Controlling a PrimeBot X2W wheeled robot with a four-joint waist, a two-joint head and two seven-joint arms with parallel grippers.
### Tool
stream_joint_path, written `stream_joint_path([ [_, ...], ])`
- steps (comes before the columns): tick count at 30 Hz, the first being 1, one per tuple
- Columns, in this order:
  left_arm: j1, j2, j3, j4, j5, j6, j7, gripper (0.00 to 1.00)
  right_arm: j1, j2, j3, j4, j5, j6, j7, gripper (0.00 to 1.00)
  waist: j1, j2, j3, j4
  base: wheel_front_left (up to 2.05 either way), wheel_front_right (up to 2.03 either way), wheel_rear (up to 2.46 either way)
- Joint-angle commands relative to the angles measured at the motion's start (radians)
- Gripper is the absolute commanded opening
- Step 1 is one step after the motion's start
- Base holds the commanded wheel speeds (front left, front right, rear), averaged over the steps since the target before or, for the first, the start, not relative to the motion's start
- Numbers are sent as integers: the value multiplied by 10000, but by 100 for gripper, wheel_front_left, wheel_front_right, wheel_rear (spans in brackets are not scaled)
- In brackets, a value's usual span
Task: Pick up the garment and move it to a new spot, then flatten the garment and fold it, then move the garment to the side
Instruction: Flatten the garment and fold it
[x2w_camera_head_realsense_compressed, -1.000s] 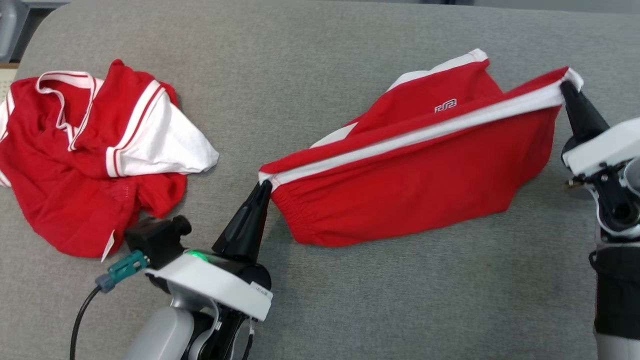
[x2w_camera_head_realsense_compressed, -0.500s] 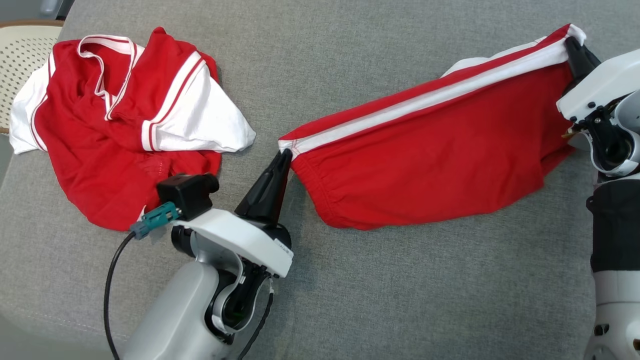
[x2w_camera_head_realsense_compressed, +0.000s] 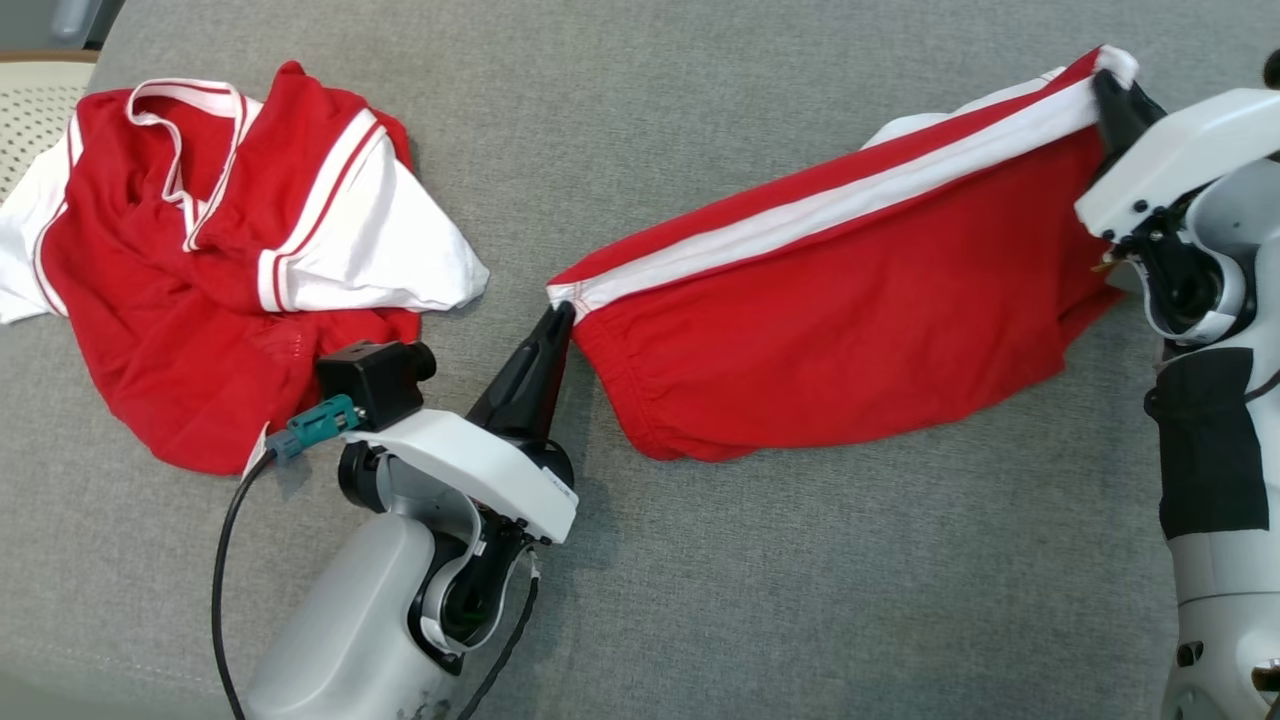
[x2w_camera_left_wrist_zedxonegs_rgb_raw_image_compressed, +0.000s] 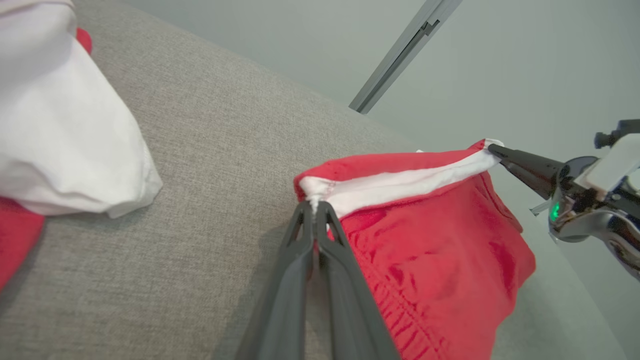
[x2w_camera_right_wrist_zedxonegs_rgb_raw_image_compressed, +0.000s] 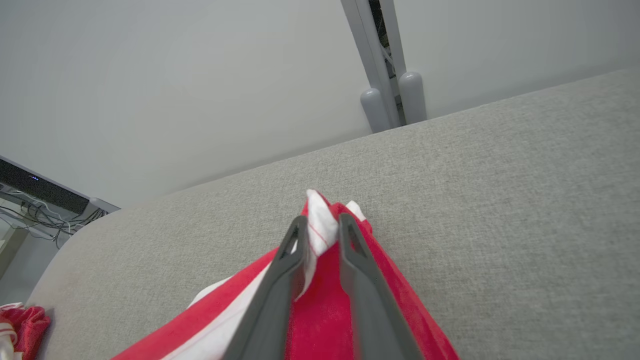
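Right hand (x2w_camera_right_wrist_zedxonegs_rgb_raw_image_compressed: 322, 220) fingers now parted, maybe loosening shorts (x2w_camera_head_realsense_compressed: 850, 330); left hand (x2w_camera_left_wrist_zedxonegs_rgb_raw_image_compressed: 315, 205) clamped.

Red white-striped shorts (x2w_camera_head_realsense_compressed: 830, 340) stretch above the grey cushion (x2w_camera_head_realsense_compressed: 800, 600) from the left fingers (x2w_camera_head_realsense_compressed: 530, 375) to the right fingers (x2w_camera_head_realsense_compressed: 1115, 105).

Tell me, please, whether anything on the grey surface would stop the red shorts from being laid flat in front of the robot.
Nothing visible does. The grey surface on the near side of the red shorts is bare. The crumpled shirt lies apart, to the robot's left, beyond the left pincer.
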Motion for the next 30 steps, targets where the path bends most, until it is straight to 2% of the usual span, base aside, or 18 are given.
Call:
stream_joint_path([
  [1,-95,54,58,11,-34,20,-36,2,-39,-87,47,-57,34,2,-55,100,1,0,-24,-41,0,0,0],
  [3,109,104,114,-12,-22,117,-112,61,13,-155,484,-215,214,2,-2,100,1,0,-56,-122,0,0,0],
  [4,223,177,107,-49,42,182,-127,96,70,-207,732,-328,384,2,70,100,1,0,-86,-160,0,0,0],
  [5,319,240,113,-91,94,236,-172,100,148,-316,999,-491,495,2,133,100,1,0,-113,-198,0,0,0],
  [8,603,454,101,-324,391,518,-401,100,500,-879,2002,-1202,842,2,391,100,1,0,-177,-308,0,0,0],
  [13,1375,824,258,-998,1063,1075,-1315,100,1358,-2260,3515,-2725,1314,2,1052,100,1,0,-302,-487,0,0,0],
  [15,1671,1095,319,-1343,1634,1357,-1650,100,1702,-2898,3922,-3276,1237,2,1329,100,1,0,-330,-535,0,0,0],
  [16,2068,1163,486,-1673,2044,1640,-1842,100,1972,-3538,4266,-3650,901,2,1533,100,1,0,-323,-563,0,0,0],
  [20,2615,1181,990,-2397,3158,1922,-1972,100,2317,-3966,4446,-3908,590,2,1890,100,1,0,-161,-459,0,0,0],
  [22,2897,879,1373,-2855,3769,1935,-1970,100,2313,-4028,4501,-3922,474,2,2033,100,1,0,-20,-339,0,0,0],
  [24,3207,557,1706,-3125,4213,1725,-1961,100,2234,-3947,4536,-3775,384,2,2169,100,1,0,113,-199,0,0,0],
  [25,3395,101,2122,-3393,4776,1362,-1964,100,1950,-3975,4586,-3500,35,0,2332,100,1,0,336,42,0,0,0],
  [30,3455,-357,2505,-3484,5321,696,-1966,100,1386,-3971,4399,-2758,-782,0,2427,100,1,0,590,416,0,0,0],
])
